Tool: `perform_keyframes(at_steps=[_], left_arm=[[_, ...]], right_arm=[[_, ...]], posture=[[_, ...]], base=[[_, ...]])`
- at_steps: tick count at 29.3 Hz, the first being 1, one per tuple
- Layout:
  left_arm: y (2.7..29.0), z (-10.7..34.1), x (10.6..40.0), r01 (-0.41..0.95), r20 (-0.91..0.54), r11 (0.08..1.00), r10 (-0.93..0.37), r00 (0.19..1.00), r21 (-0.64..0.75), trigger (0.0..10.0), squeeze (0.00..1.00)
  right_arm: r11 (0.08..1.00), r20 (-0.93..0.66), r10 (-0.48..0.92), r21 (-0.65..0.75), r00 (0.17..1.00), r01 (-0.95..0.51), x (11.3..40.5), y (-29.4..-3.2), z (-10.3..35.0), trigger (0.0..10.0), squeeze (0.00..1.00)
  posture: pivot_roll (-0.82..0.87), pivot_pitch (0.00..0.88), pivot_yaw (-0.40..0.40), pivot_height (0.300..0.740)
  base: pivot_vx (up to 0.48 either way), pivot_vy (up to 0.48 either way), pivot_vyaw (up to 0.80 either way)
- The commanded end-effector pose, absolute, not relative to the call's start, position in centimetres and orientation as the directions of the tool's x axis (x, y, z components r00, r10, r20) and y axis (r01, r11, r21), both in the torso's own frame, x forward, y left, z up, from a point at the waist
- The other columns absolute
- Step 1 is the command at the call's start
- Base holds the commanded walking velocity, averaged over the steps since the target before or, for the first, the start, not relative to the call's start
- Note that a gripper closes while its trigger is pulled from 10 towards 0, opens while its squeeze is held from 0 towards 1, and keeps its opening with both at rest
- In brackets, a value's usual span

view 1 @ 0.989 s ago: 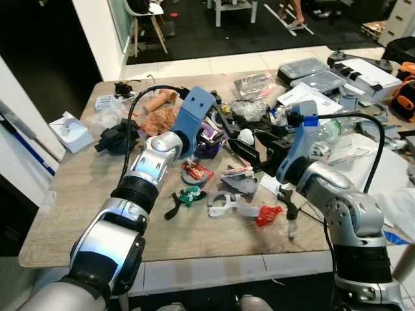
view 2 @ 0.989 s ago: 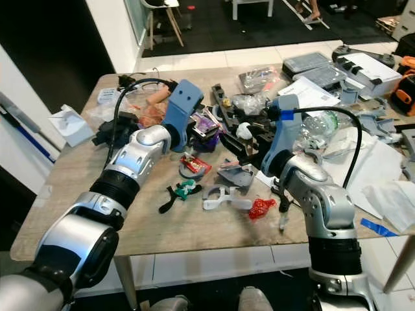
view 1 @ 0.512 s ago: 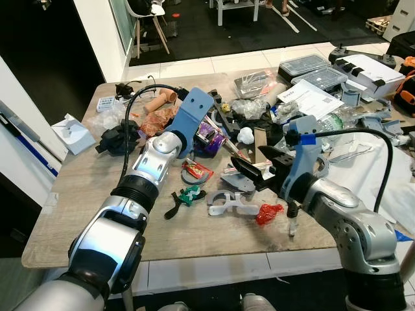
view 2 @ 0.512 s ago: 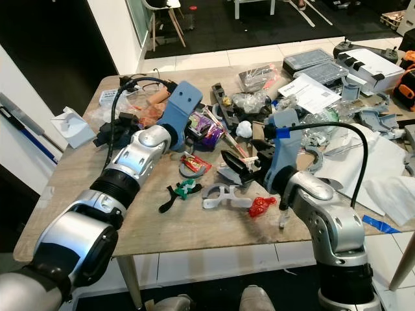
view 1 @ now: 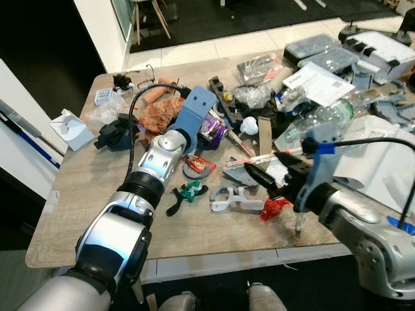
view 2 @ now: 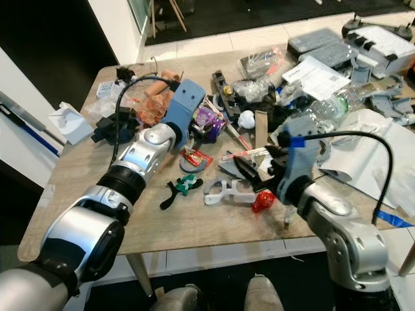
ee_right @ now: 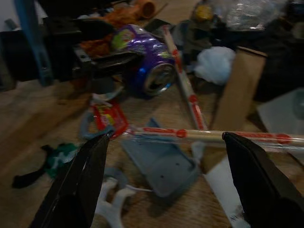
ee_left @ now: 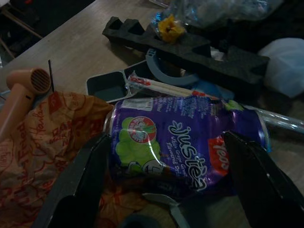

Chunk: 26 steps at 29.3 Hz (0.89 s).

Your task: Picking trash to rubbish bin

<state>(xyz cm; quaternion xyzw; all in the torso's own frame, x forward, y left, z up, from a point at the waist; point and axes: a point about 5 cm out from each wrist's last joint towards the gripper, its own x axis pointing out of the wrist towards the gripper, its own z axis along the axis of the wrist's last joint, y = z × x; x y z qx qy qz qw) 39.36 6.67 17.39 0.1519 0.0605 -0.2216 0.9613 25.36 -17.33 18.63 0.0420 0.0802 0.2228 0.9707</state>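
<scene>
The left gripper [ee_left: 166, 190] sits right at the purple can [ee_left: 185, 142], its two black fingers [ee_left: 78, 190] spread wide on either side of the crushed, lying-down can, one flanking each end, though whether they touch it is hard to tell. The can lies on the wooden table [view 1: 84, 194] between an orange crumpled wrapper [ee_left: 42, 142] and a black foam block [ee_left: 190, 47], with a wrapped pair of chopsticks [ee_left: 161, 88] just behind it. Over on the other side, the right gripper [ee_right: 161, 156] hovers above the clutter in the middle of the table, fingers [ee_right: 78, 185] wide apart and holding nothing. Below it lie a grey plastic bracket [ee_right: 161, 164], a red snack wrapper [ee_right: 108, 118] and a second chopstick sleeve [ee_right: 213, 136] running across between the fingers. From the head view, a red crumpled scrap [view 1: 275, 207] lies just beside the right arm's wrist, a white plastic piece [view 1: 230, 201] next to it, and a green and black clip [view 1: 188, 193] further toward the left arm. A white tissue ball [view 1: 248, 125] rests near the foam block.
</scene>
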Motion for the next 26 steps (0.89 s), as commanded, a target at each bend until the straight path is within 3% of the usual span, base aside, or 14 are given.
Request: perform_keyframes(at_steps=[1,6,8,18,19,22,23,26], left_arm=[[6.7,16.5,39.2,0.446,-0.217,0.859,-0.399,0.891,0.252,10.0,0.0],[6.9,16.8,39.3,0.427,-0.195,0.878,-0.39,0.9,0.215,10.0,0.0],[7.4,17.5,39.6,0.393,-0.163,0.91,-0.371,0.914,0.134,10.0,0.0],[7.4,18.0,39.7,0.39,-0.134,0.917,-0.377,0.917,0.088,10.0,0.0],[7.1,17.9,39.5,0.406,-0.127,0.91,-0.394,0.91,0.085,8.5,0.0],[6.9,17.9,39.4,0.417,-0.122,0.905,-0.406,0.906,0.083,8.5,0.0],[6.7,17.8,39.3,0.43,-0.118,0.899,-0.42,0.9,0.08,0.0,0.0],[6.5,17.7,39.2,0.439,-0.117,0.895,-0.429,0.896,0.08,0.0,0.0]], right_arm=[[0.892,-0.126,0.449,0.112,0.884,-0.437,25.0,-17.0,19.0,10.0,0.0],[0.896,-0.109,0.442,0.11,0.891,-0.431,24.8,-17.1,19.5,10.0,0.0],[0.897,-0.09,0.438,0.111,0.894,-0.428,24.7,-17.2,20.0,10.0,0.0],[0.899,-0.084,0.433,0.114,0.898,-0.423,24.7,-17.4,20.3,10.0,0.0],[0.9,-0.084,0.43,0.115,0.899,-0.42,24.7,-17.4,20.3,10.0,0.0],[0.901,-0.084,0.428,0.116,0.9,-0.418,24.7,-17.4,20.3,10.0,0.0],[0.902,-0.084,0.426,0.117,0.901,-0.416,24.7,-17.4,20.4,10.0,0.0],[0.903,-0.083,0.425,0.117,0.902,-0.414,24.7,-17.5,20.4,10.0,0.0]], posture=[[-0.24,0.165,0.146,0.74],[-0.24,0.174,0.145,0.74],[-0.24,0.183,0.142,0.74],[-0.24,0.186,0.139,0.74],[-0.24,0.186,0.138,0.74],[-0.24,0.186,0.138,0.74],[-0.24,0.186,0.136,0.74],[-0.24,0.186,0.135,0.74]], base=[[0.0,0.0,0.0],[0.0,0.0,0.0],[0.0,0.0,0.0],[0.0,0.0,0.0],[0.0,0.0,0.0],[0.0,0.0,0.0],[0.0,0.0,0.0],[0.0,0.0,0.0]])
